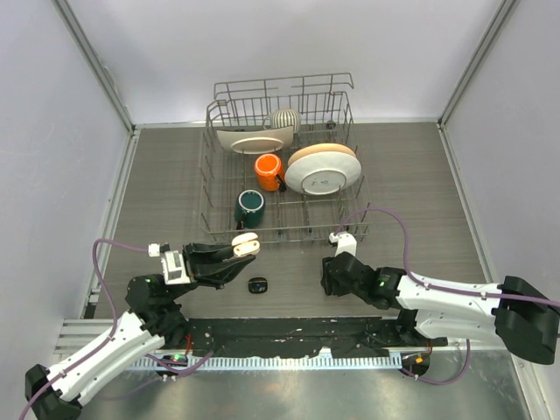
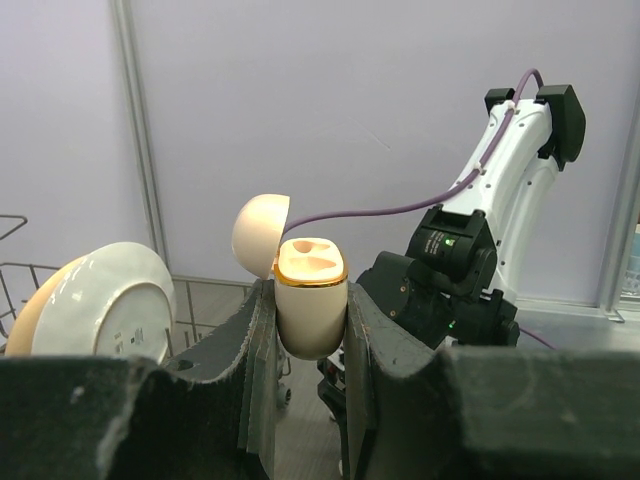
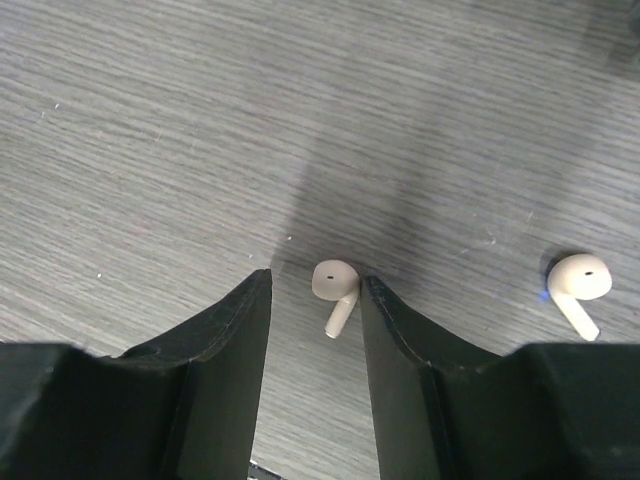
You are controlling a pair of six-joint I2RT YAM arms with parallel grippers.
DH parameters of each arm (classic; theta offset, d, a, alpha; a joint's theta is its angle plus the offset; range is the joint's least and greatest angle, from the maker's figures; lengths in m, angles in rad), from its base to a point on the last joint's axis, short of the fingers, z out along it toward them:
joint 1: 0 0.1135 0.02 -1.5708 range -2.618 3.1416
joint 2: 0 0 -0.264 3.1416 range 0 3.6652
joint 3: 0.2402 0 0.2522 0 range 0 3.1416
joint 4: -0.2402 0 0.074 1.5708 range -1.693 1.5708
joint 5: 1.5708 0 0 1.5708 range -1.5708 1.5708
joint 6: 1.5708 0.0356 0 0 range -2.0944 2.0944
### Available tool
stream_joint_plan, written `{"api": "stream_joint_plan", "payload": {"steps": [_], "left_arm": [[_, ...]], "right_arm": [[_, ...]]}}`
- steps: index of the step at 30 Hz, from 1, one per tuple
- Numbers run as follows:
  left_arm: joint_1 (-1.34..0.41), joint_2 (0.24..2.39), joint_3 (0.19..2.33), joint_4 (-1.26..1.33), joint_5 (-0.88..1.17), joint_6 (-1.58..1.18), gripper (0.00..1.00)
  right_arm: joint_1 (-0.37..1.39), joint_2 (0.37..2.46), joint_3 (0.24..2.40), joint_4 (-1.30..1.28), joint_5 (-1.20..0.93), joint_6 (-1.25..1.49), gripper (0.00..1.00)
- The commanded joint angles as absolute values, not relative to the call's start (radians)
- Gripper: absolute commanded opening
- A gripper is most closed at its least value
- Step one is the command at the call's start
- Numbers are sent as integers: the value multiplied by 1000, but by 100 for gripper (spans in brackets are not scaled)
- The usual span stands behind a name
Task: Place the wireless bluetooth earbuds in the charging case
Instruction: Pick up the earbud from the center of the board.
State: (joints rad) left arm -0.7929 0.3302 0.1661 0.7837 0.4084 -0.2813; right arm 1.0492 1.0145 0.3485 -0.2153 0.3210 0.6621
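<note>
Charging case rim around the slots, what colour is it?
Gold, on the cream charging case; clearest in the left wrist view.

From above you could not find the cream earbuds (image 3: 334,283); the right claw (image 1: 334,280) covered them. The black thing (image 1: 257,285) on the tabletop (image 1: 420,192) was too small for you to name.

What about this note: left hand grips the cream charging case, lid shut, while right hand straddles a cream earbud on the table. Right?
The lid is wrong: the left wrist view shows it open. Otherwise yes: left hand grips the cream charging case, while right hand straddles a cream earbud on the table.
</note>
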Motion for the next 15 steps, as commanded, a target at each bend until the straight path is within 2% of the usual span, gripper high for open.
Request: {"api": "stream_joint_plan", "payload": {"steps": [1,15], "left_arm": [[-796,316,170,788,387,-276,0],[-798,322,173,788,383,-278,0]], "right_arm": [[1078,1009,383,-282,362,732,47],[1092,1100,448,-322,494,738,48]]}}
